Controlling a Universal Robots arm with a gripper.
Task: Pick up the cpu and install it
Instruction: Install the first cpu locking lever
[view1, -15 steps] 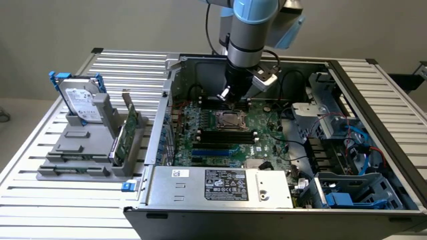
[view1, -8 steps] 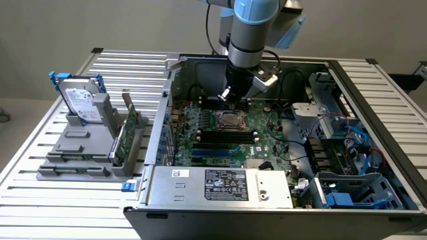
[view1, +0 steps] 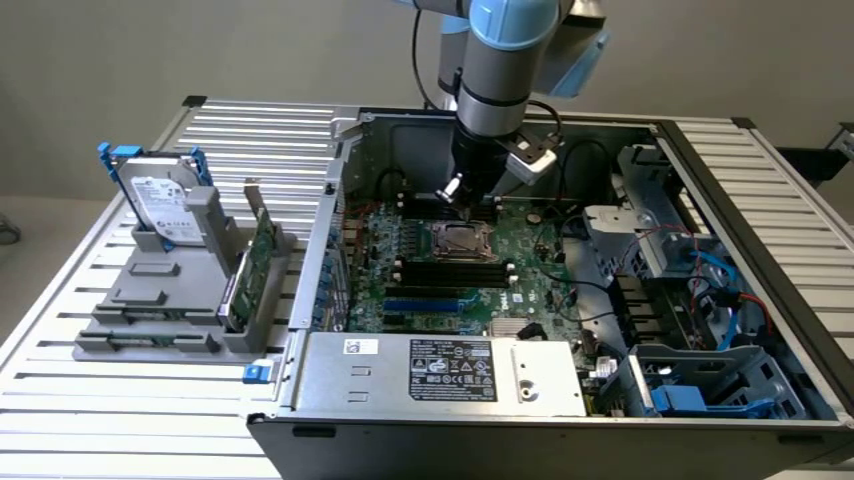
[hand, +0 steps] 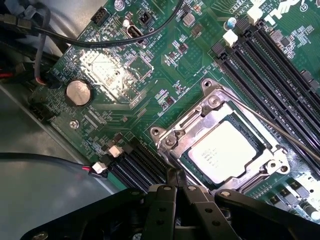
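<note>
From my wrist camera, the closest thing is my own black two-fingered gripper (hand: 176, 182), its fingers pressed together to a closed tip with nothing between them. Just beyond that tip I see the cpu (hand: 224, 151), a small flat square chip with a silvery metal top, lying flat inside the shiny steel socket frame (hand: 207, 102) on the green motherboard (hand: 165, 65); the gripper tip stands right at the edge of that frame and I cannot tell whether it touches it. Beside the socket run the long black memory slots (hand: 270, 65), and farther off on the board sit a round silver coin battery (hand: 79, 92) and a looping black cable (hand: 120, 40). In the exterior view I see the grey and blue arm (view1: 497, 60) reaching down into the open grey computer case (view1: 747, 200), with the gripper (view1: 461, 190) poised just above the socket (view1: 462, 240). Nearest that camera is the silver power supply box with its black label (view1: 447, 368). Well apart, on the exterior view's left, a grey holder stand (view1: 160, 300) on the slatted metal table (view1: 80, 400) carries an upright silver hard drive with a white label and blue bracket (view1: 163, 205) and a thin green circuit card (view1: 254, 270).
</note>
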